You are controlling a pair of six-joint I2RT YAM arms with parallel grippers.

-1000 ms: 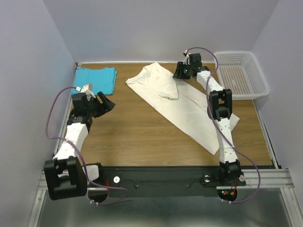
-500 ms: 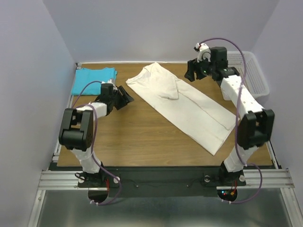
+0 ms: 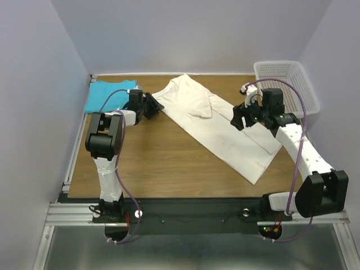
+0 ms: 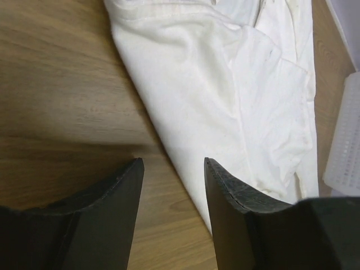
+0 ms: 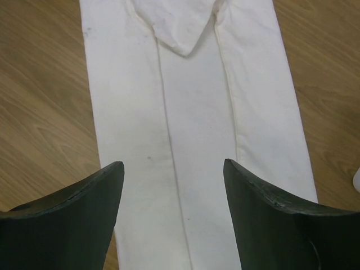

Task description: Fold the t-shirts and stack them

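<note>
The cream-white t-shirt (image 3: 216, 121) lies folded into a long strip, running diagonally from the table's back centre to the front right. It fills the right wrist view (image 5: 191, 112) and the upper right of the left wrist view (image 4: 236, 84). The turquoise t-shirt (image 3: 108, 93) lies folded in the back left corner. My left gripper (image 3: 156, 105) is low at the white shirt's collar end, open, with the shirt's edge between its fingers (image 4: 171, 180). My right gripper (image 3: 239, 118) hovers over the strip's middle, open and holding nothing (image 5: 174, 169).
A white mesh basket (image 3: 287, 84) stands at the back right, its corner showing in the left wrist view (image 4: 346, 140). Grey walls close in the table on three sides. Bare wooden tabletop (image 3: 157, 157) stretches across the front left.
The left gripper travelled from beside the turquoise shirt rightward to the white shirt's collar end. The right gripper came forward from the back of the shirt to its middle and opened wider.
</note>
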